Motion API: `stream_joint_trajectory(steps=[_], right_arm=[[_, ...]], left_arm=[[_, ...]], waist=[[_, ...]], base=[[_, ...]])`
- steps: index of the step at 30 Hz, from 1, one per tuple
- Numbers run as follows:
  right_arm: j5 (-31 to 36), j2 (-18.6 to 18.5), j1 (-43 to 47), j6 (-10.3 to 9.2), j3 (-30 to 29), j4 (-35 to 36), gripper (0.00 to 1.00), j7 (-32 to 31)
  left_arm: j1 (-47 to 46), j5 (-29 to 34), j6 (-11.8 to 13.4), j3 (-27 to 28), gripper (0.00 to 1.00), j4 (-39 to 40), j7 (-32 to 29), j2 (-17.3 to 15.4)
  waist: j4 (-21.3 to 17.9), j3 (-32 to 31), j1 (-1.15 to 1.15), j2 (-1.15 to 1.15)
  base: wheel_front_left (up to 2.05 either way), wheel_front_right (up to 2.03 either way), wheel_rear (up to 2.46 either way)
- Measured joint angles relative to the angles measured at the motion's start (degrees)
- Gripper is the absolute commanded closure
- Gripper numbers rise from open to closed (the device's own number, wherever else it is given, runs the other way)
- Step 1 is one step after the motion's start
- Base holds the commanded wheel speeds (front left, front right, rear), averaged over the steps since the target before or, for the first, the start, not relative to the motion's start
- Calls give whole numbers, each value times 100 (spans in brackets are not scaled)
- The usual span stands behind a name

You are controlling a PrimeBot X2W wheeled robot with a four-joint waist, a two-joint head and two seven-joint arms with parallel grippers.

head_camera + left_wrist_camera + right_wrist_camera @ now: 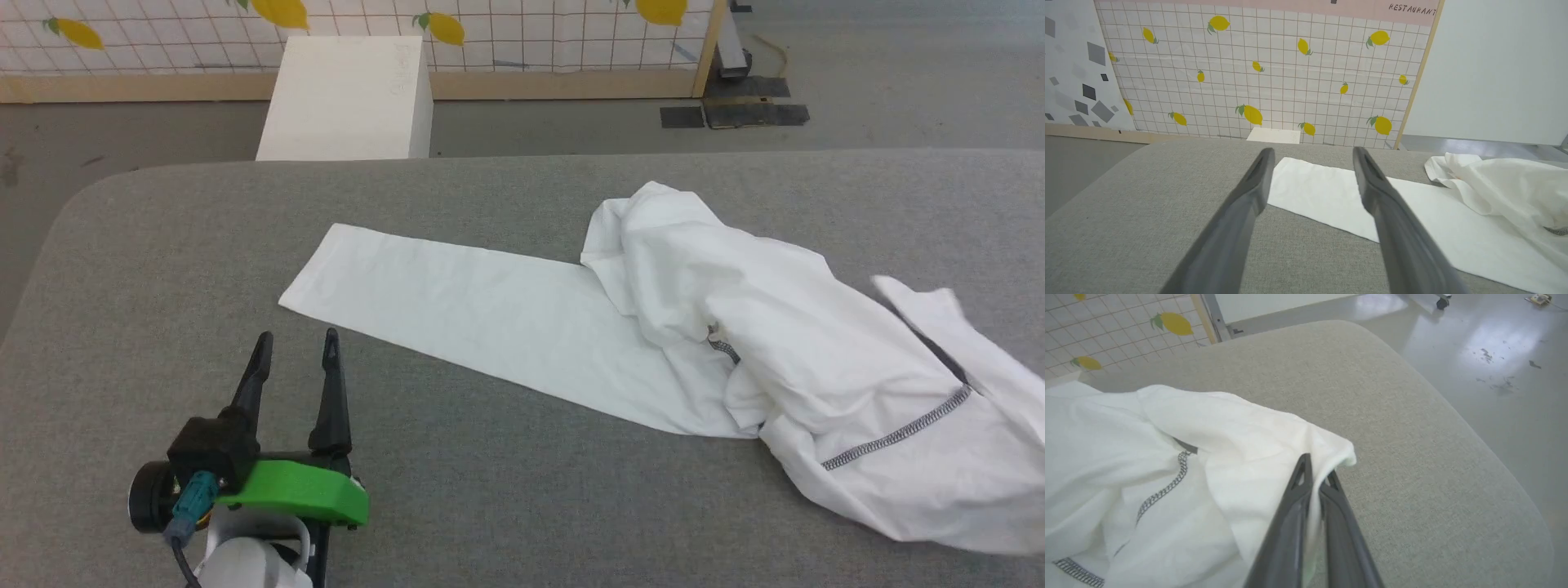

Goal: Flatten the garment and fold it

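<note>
The garment [735,327] is a white long-sleeved shirt with grey-black stitched seams, bunched at the right of the grey table [490,490]. One sleeve [457,310] lies flat, stretched out to the left. My left gripper [295,349] stands open at the lower left, just short of the sleeve's cuff end [1298,179], with nothing between its fingers. In the right wrist view my right gripper [1318,473] is shut on a fold of the garment's edge [1331,453], which is lifted off the table [1412,457].
A white box [347,98] stands on the floor beyond the table's far edge, in front of a lemon-patterned panel [490,33]. The table's rounded corners fall away at the far left [90,196] and beside my right gripper [1515,490].
</note>
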State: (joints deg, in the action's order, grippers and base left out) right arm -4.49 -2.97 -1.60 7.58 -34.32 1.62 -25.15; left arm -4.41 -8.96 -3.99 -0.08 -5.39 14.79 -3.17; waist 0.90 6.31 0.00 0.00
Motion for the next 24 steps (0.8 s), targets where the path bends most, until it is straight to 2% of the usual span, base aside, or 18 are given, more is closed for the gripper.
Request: stream_joint_trajectory(steps=[4, 5, 6, 11, 14, 18, 21, 24], right_arm=[[14, -3, 118, -1, -274, -827, 100, -225], [-22, 3, 157, -1, -224, -1004, 58, -293], [-65, 21, 166, -1, -215, -1074, 0, -221], [-30, 13, 99, -1, 42, -905, 0, 912], [105, 7, 49, -1, 505, -527, 0, 1669], [87, 9, -26, 0, 1122, -229, 0, 2295], [-10, 10, -26, 0, 1544, -124, 0, 2403], [-102, 12, -30, 0, 1844, -155, 0, 2450]], left_arm=[[-1, 1, -5, 13, 0, -33, 0, 2], [-1, 3, -7, 20, 0, -42, 0, 2], [-1, 18, -14, 19, 0, -49, 0, 2], [-13, 42, -88, -64, 0, -82, 0, 2], [-118, 60, -177, -411, 0, -215, 0, 2], [-585, 80, -277, -1235, 0, -720, -165, 10], [-1057, 85, -308, -1980, 0, -1155, -751, 15], [-1586, -83, -313, -3055, 0, -1496, -1506, -93]], waist=[[-107, 23, 0, 0], [-143, 29, 0, 0], [-171, 34, 0, 0], [-299, 67, 0, 0], [-364, 113, 0, 0], [-485, 212, 0, 0], [-597, 309, 0, 0], [-720, 426, 0, 0]], base=[[0, 0, 0], [0, 0, 0], [0, 0, 0], [0, 0, 0], [0, 0, 0], [0, 0, 0], [0, 0, 0], [0, 0, 0]])
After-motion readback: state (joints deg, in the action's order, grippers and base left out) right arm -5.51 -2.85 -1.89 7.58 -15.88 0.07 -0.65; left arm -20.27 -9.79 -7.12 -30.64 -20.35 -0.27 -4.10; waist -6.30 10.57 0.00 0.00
